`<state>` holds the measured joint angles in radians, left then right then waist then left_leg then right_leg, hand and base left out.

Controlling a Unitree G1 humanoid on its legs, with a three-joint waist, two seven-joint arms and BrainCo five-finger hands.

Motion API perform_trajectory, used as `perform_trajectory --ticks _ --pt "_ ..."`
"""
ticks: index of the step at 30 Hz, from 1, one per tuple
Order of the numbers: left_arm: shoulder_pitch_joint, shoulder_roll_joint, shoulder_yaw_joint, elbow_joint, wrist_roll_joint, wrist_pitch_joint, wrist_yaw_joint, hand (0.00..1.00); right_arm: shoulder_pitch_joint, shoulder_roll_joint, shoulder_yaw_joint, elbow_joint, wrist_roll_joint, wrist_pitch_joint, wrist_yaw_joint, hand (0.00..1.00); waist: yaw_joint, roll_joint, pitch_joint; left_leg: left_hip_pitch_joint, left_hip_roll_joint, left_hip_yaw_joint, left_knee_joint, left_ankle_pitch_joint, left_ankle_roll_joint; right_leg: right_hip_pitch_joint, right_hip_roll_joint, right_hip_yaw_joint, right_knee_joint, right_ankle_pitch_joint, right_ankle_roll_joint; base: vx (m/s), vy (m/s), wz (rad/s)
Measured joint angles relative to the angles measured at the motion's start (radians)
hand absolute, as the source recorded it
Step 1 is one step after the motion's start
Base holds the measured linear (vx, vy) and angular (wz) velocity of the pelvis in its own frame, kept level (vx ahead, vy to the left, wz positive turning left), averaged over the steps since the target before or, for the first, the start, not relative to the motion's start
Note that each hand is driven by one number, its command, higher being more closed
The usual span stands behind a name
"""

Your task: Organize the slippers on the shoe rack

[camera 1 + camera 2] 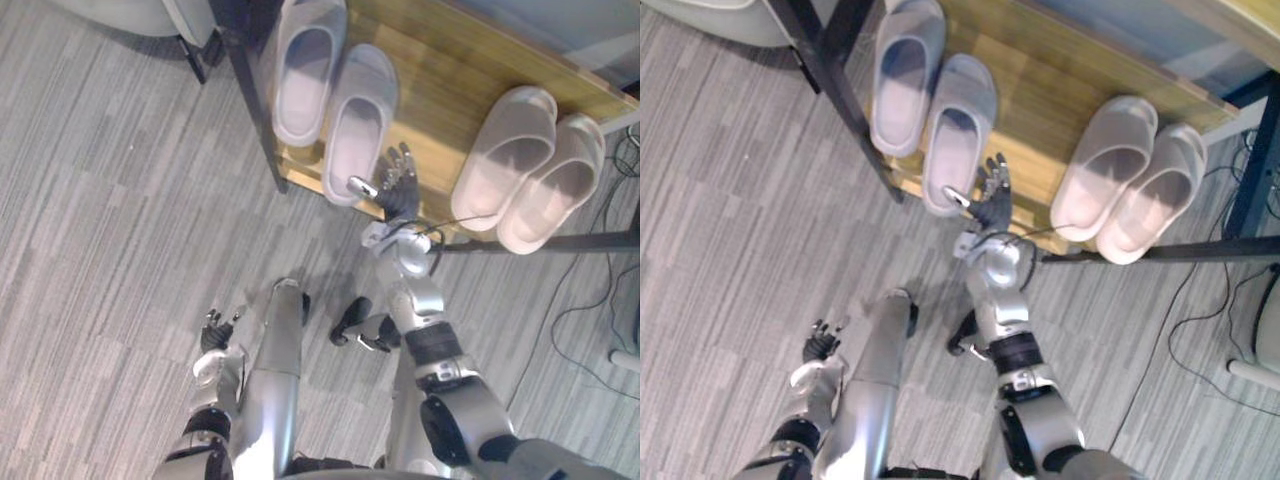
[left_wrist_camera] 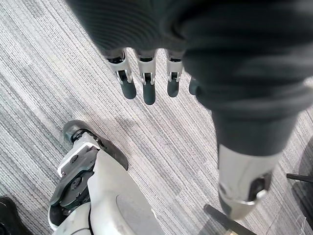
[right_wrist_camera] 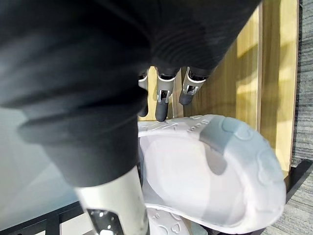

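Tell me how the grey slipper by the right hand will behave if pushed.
Probably light and springy: the grey slipper looks like thick moulded foam. It should slide on the smooth wooden shelf rather than tip. The right hand sits open by its heel.

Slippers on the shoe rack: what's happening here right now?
The robot's right hand is open over the wooden shoe rack, beside the heel of one grey slipper; whether it touches is unclear. Its mate lies alongside, and a pink pair sits further along the shelf. The left hand hangs open near the floor.
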<state>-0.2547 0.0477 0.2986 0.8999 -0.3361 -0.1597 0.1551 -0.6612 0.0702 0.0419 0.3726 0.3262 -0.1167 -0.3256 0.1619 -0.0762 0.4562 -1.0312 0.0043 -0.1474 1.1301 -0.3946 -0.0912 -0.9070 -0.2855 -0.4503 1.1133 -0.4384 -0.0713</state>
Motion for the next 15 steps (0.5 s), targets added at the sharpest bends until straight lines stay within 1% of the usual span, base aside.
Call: perform_trajectory --ticks 3,7,11,13,15 --pt "-0.001 -0.002 0.0 0.0 0.0 0.0 0.0 0.0 -0.026 0.0 -0.004 0.005 0.015 0.0 -0.008 0.0 0.002 0.001 0.0 -0.002 -0.007 -0.004 -0.006 0.001 -0.002 0.0 -0.008 -0.006 0.0 -0.003 0.006 0.03 -0.033 0.08" --pt "-0.004 -0.003 -0.001 0.001 0.0 -0.001 0.0 0.0 -0.048 -0.004 -0.043 0.028 0.034 -0.001 -0.036 0.0 0.004 0.007 0.005 -0.011 -0.016 -0.016 -0.006 0.002 -0.002 0.0 -0.012 -0.014 0.0 -0.004 0.007 0.03 -0.028 0.09" --pt "-0.007 -0.004 -0.002 0.004 -0.001 -0.002 0.0 0.0 -0.067 -0.003 -0.066 0.049 0.049 -0.002 -0.048 0.0 0.008 0.009 0.006 -0.012 -0.018 -0.021 -0.006 0.002 -0.002 0.0 -0.013 -0.015 0.0 -0.005 0.008 0.01 -0.016 0.01" --pt "-0.008 -0.005 -0.002 0.004 -0.001 -0.003 0.0 0.0 -0.083 -0.006 -0.08 0.063 0.069 -0.002 -0.051 0.0 0.01 0.015 0.009 -0.014 -0.018 -0.023 -0.006 0.002 -0.003 -0.001 -0.014 -0.017 0.0 -0.006 0.01 0.0 -0.018 0.01" --pt "-0.01 -0.006 -0.003 0.006 -0.002 -0.004 0.0 0.0 -0.111 -0.027 -0.08 0.095 0.074 0.0 -0.064 0.0 0.011 0.02 0.012 -0.016 -0.018 -0.023 -0.006 0.003 -0.004 -0.002 -0.014 -0.018 0.001 -0.007 0.01 0.0 -0.038 0.01"
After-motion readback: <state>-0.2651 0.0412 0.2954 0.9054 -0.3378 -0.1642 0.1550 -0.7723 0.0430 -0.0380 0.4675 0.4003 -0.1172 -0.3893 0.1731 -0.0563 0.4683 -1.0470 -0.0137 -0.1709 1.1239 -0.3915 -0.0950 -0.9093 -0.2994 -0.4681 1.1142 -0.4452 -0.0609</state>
